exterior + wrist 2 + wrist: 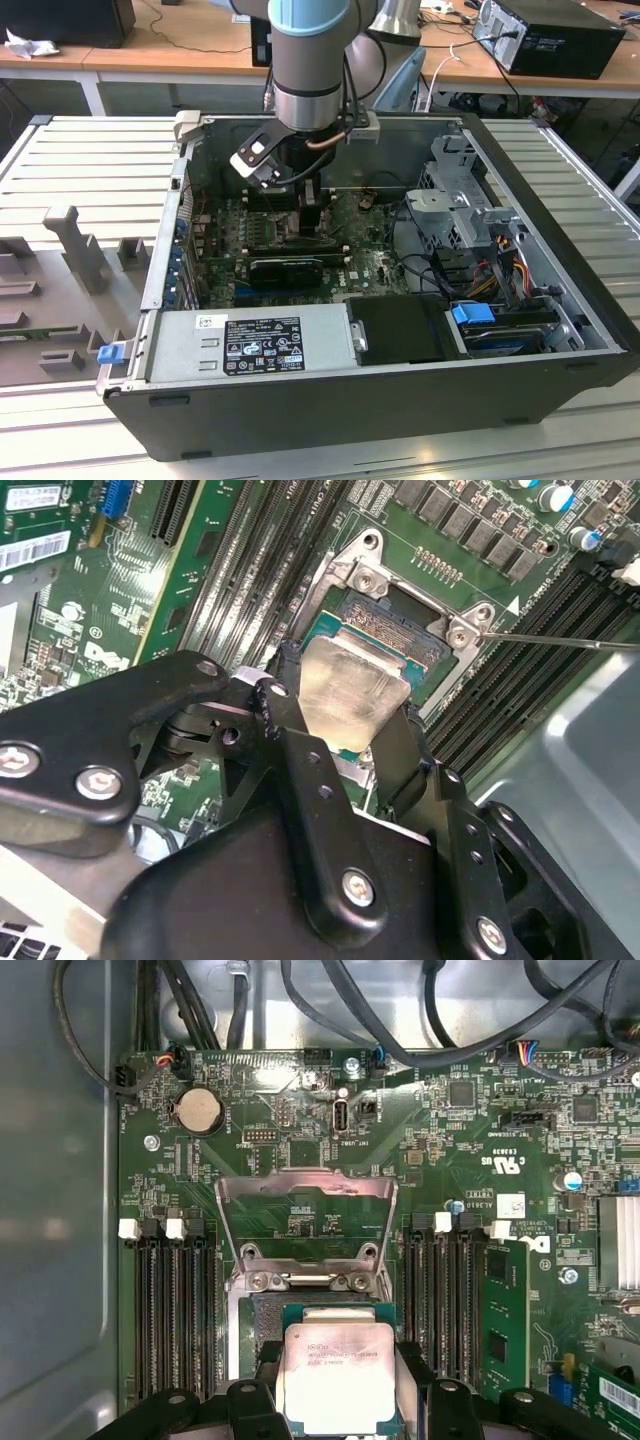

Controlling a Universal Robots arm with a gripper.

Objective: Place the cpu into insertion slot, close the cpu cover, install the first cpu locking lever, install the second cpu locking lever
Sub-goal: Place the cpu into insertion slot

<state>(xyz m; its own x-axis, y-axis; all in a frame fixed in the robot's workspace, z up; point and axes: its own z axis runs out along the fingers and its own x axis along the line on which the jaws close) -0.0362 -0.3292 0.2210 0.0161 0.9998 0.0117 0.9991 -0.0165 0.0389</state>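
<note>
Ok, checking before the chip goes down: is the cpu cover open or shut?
Open. In the first wrist view the cpu cover is flipped back off the insertion slot, green board showing through its window.

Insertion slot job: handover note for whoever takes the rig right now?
Gripper: shut on the small square cpu with a dull silver metal top, fingers on two opposite edges.
Cpu: over the square black insertion slot on the green board; it does not look seated.
Thin silver-grey metal-frame cpu cover: flipped open, clear of the slot.
Done: cpu brought to the slot.
Left: seating the cpu, closing the cover, both locking levers.
</note>
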